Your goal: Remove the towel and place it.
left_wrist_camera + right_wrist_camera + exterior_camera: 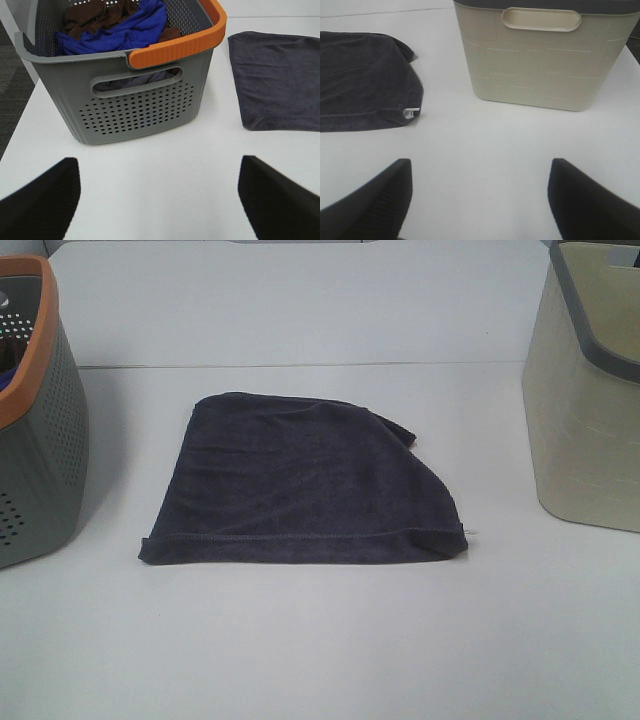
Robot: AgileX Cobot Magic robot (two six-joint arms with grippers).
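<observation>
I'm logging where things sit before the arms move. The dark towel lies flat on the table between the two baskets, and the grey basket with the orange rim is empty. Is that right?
Not quite. The grey basket is not empty: the left wrist view shows blue cloth and brown cloth inside it. The rest holds: the towel lies flat on the table between that basket and the cream basket.

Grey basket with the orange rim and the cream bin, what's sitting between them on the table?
The folded dark towel lies flat between the grey basket and the cream bin, touching neither; the exterior high view shows it.
</observation>
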